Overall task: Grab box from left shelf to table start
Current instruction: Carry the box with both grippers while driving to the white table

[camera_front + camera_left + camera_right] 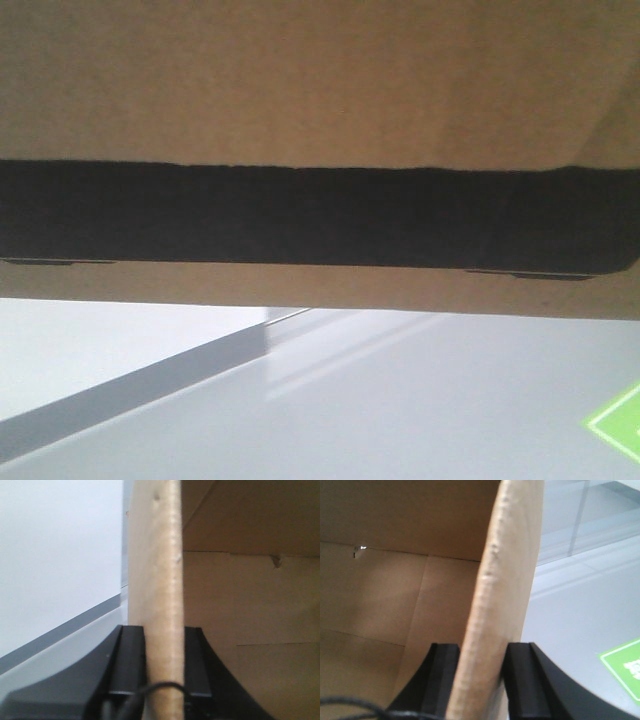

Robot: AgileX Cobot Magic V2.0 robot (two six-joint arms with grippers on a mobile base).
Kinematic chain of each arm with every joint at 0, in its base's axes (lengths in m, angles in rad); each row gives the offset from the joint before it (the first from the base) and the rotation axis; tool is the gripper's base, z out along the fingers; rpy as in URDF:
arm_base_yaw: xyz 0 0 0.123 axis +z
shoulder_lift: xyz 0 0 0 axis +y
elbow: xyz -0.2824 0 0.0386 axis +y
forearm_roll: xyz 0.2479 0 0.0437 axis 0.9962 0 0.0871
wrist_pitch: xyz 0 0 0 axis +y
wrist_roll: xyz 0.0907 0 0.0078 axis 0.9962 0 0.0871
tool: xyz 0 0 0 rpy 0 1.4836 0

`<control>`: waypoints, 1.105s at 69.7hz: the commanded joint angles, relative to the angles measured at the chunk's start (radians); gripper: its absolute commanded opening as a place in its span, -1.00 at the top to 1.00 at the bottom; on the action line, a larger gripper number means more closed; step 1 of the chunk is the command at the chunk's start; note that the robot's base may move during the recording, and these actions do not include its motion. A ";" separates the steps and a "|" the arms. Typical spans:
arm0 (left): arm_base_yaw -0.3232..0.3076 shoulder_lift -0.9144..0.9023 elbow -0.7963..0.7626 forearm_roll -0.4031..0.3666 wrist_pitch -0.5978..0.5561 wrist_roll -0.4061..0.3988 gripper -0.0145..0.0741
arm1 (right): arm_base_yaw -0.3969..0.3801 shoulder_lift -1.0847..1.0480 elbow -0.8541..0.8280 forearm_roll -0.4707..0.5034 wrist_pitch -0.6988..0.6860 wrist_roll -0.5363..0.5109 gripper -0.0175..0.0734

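**A:** Where is the box?

**B:** The large brown corrugated cardboard box (320, 80) fills the upper part of the front view. It is very near the camera and wider than the picture. A black printed band (320, 215) runs across its near face from left to right.

**A:** And the arms?

**B:** The left tool (164, 630) is clamped on the box's left wall. The cardboard edge stands upright between its two black fingers (132, 660), one outside the box and one inside. The right tool (482, 647) grips the right wall the same way, though that wall bows slightly where it is pinched.

**A:** What lies beneath?

**B:** A smooth pale white-grey floor (400, 400) shows below the box's lower edge. I cannot tell whether the base touches it. A grey strip (130, 390) slants across the surface on the left. A bright green label (615, 420) lies flat at the right edge, and the right wrist view shows it too.

**A:** Anything inside the box?

**B:** Both wrist views show only bare brown walls and flap seams. A thin black cable (350, 702) crosses the near left corner of the right wrist view.
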 commanded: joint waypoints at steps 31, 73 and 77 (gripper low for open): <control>-0.015 -0.008 -0.044 -0.141 -0.147 0.000 0.91 | 0.002 0.010 -0.038 0.041 -0.137 -0.027 0.49; -0.015 -0.008 -0.044 -0.141 -0.147 0.000 0.91 | 0.002 0.010 -0.038 0.041 -0.137 -0.027 0.49; -0.015 -0.008 -0.044 -0.141 -0.147 0.000 0.91 | 0.002 0.010 -0.038 0.041 -0.137 -0.027 0.49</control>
